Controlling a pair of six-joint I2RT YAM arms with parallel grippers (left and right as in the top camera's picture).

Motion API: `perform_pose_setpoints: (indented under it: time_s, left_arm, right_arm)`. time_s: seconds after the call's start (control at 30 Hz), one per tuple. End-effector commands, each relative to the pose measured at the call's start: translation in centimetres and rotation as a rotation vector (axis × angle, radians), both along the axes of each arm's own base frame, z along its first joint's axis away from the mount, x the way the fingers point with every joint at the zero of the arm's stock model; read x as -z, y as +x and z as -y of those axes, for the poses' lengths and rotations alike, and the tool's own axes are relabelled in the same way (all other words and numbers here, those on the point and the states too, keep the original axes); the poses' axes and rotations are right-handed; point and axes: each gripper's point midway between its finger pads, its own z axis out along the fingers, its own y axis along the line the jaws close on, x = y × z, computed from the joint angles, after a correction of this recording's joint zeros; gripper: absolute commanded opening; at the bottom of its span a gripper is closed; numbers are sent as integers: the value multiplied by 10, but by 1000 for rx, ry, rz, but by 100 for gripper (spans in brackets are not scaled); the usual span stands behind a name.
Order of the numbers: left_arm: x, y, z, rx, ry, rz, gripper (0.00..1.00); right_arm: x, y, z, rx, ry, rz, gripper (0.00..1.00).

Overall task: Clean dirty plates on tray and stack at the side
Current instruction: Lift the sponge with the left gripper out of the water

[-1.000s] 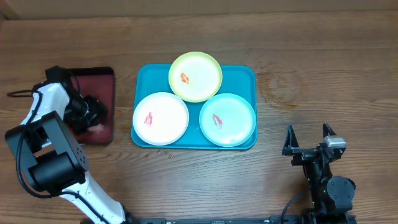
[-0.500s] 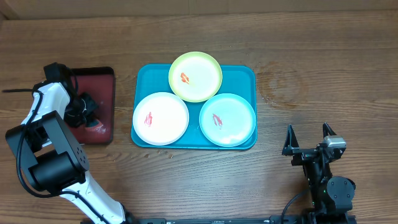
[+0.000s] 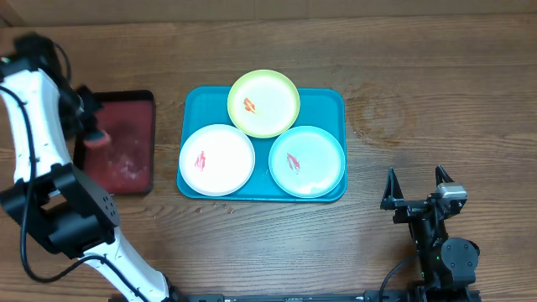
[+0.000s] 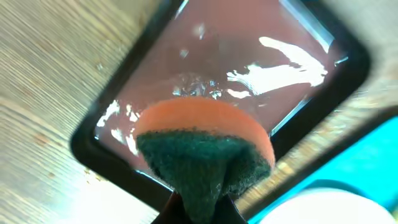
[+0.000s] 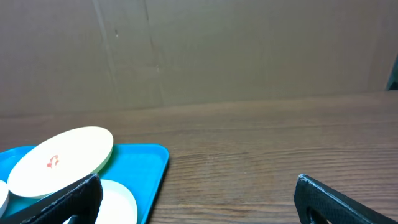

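Note:
Three plates lie on the turquoise tray [image 3: 331, 101]: a yellow-green plate [image 3: 263, 102] at the back, a white plate [image 3: 216, 159] front left, a pale mint plate [image 3: 307, 161] front right. Each carries a small red smear. My left gripper [image 3: 92, 134] hangs above the dark-red tray [image 3: 126, 159], left of the turquoise tray, shut on an orange sponge [image 4: 205, 146] whose green scouring side faces the wrist camera. My right gripper [image 3: 415, 195] rests open at the front right, away from the plates, nothing between its fingers [image 5: 68, 199].
The dark-red, black-rimmed tray [image 4: 249, 62] looks wet and glossy under the sponge. In the left wrist view the turquoise tray's corner [image 4: 373, 168] and the white plate's edge [image 4: 323, 208] show at lower right. Bare wooden table [image 3: 419, 101] lies right of the turquoise tray.
My left gripper shut on the sponge in the dark-red tray and lifted it, the arm swinging up and back. The right arm and the plates have not moved.

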Motion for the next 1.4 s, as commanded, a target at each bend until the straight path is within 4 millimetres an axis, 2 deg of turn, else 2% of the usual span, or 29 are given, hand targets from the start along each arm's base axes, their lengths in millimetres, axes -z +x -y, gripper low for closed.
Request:
perform_pose_setpoints:
  time_s: [0.0,0.07,0.13,0.23,0.37,0.4,0.47,0.5,0.6,0.77,0.83,0.87,0.93,1.0,1.07,1.13,1.17,1.2,1.27,1.33,1.37]
  left_arm:
    - [-34,12,-1,2,7,97,4]
    - [-31,17,-3,-7,10,110,4]
    - [-19,16,-3,-33,-3,90,4]
    - [17,10,2,-56,-28,42,4]
    - [78,4,10,-48,-52,12,4]
    - [86,1,14,-45,-72,6,4]
    - [88,-2,17,-39,-98,0,4]
    - [83,-2,17,-33,-102,4,4]
    - [46,-1,10,-47,-98,20,4]
    - [-57,4,1,-26,-22,167,4]
    - [-83,6,2,-6,15,236,4]
    - [-92,7,3,-1,36,257,4]
    - [-91,3,4,-2,66,235,4]
    - [-73,-1,9,-13,62,176,4]
    - [-39,-2,14,-14,54,109,4]
    - [5,-2,17,-8,49,54,4]
    - [46,-5,21,0,25,4,4]
    - [65,-10,25,2,2,-30,4]
    - [81,-22,29,-22,-31,-97,4]
    - [75,-30,29,-48,-44,-126,4]
    - [64,-31,27,-54,-42,-120,4]
  right_arm:
    - [2,0,-2,-11,-4,4,100]
    - [2,0,-2,-12,-4,4,100]
    - [2,0,-2,-11,-4,4,100]
    - [2,0,-2,-11,-4,4,100]
    - [2,0,-2,-11,-4,4,100]
    - [2,0,-2,-12,-4,4,100]
    - [2,0,-2,-11,-4,4,100]
    - [2,0,-2,-11,-3,4,100]
    - [2,0,-2,-11,-4,4,100]
    - [2,0,-2,-11,-4,4,100]
    - [2,0,-2,-11,-4,4,100]
    - [2,0,-2,-12,-4,4,100]
    - [2,0,-2,-11,-4,4,100]
    - [2,0,-2,-11,-4,4,100]
    - [2,0,-2,-11,-4,4,100]
    - [2,0,-2,-11,-3,4,100]
    - [2,0,-2,-11,-4,4,100]
    - [2,0,-2,-11,-4,4,100]
    - [2,0,-2,-12,-4,4,100]
    - [2,0,-2,-12,-4,4,100]
    - [2,0,-2,-12,-4,4,100]
